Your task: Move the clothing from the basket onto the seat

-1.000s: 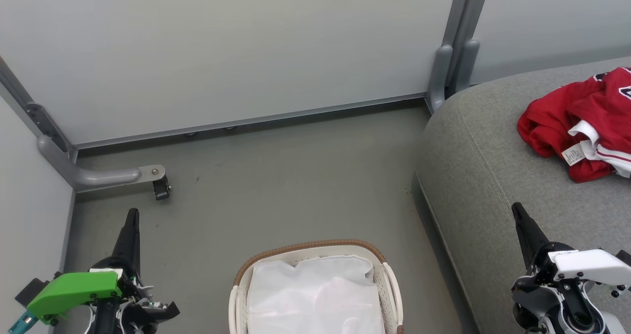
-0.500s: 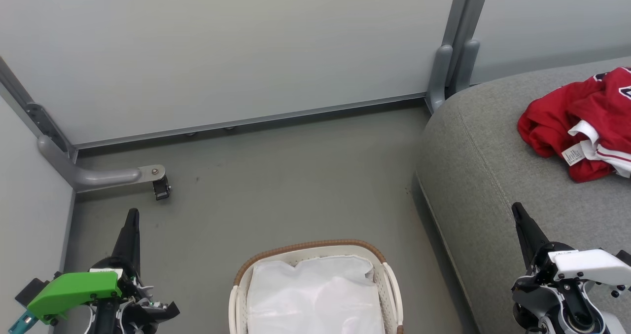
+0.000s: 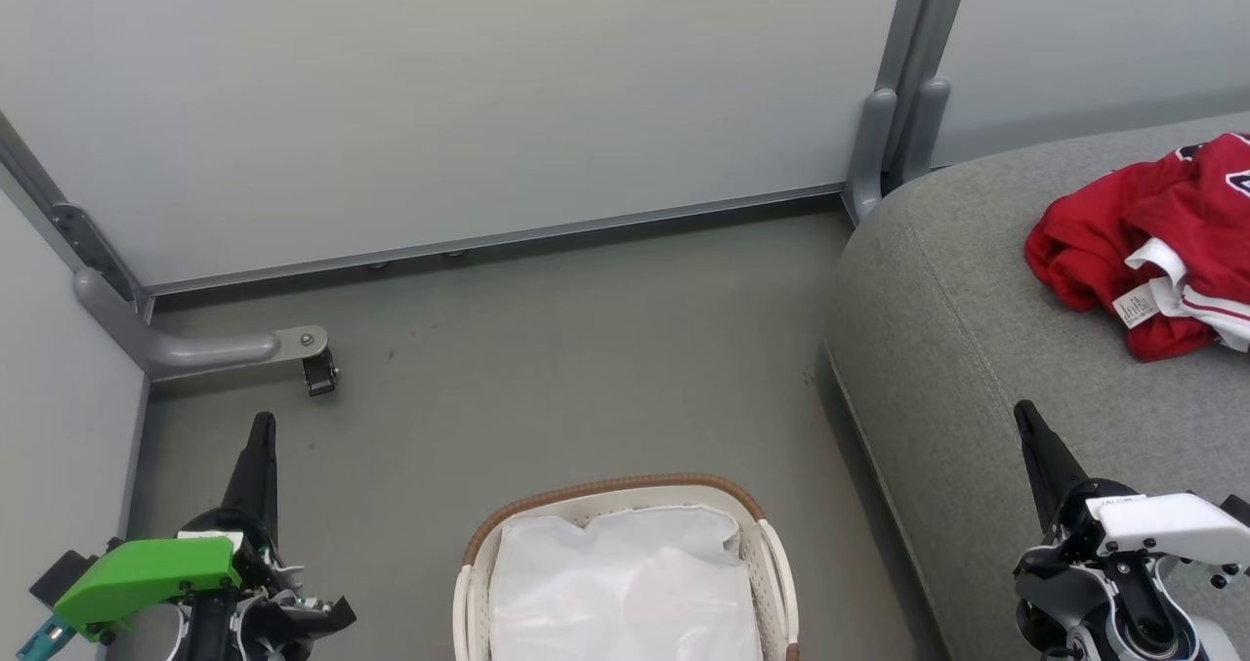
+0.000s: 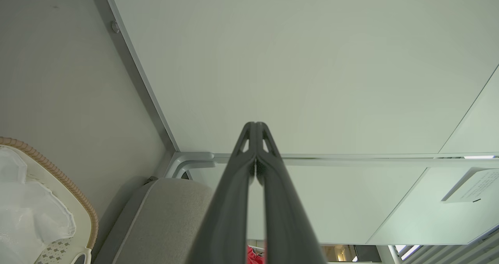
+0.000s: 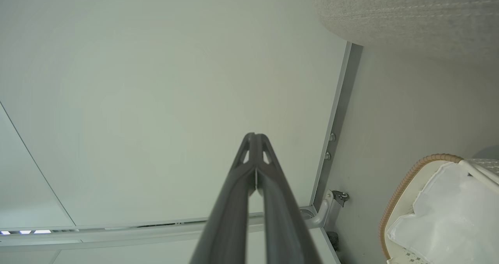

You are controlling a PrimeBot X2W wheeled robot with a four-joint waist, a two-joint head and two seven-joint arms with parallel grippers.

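Note:
Red jerseys (image 3: 1152, 241) with white trim and a small label lie crumpled on the grey seat (image 3: 977, 349) at the right of the head view. A sliver of red clothing (image 4: 254, 255) peeks between the left fingers in the left wrist view. The white basket (image 3: 762, 534) with its brown rim stands on the floor at bottom centre, holding only its white liner (image 3: 625, 583). My left gripper (image 3: 261, 425) is shut, empty, left of the basket. Over the seat's front edge, my right gripper (image 3: 1023, 413) is shut, empty. Basket (image 4: 78, 205) and seat (image 4: 171, 213) show in the left wrist view; basket (image 5: 401, 190) in the right wrist view.
Pale partition walls (image 3: 469, 104) close off the back and left. A grey bracket foot with a small black caster (image 3: 318, 371) sticks out on the floor at the left. A grey post (image 3: 884, 144) stands at the seat's back corner. Bare grey floor (image 3: 586, 349) lies beyond the basket.

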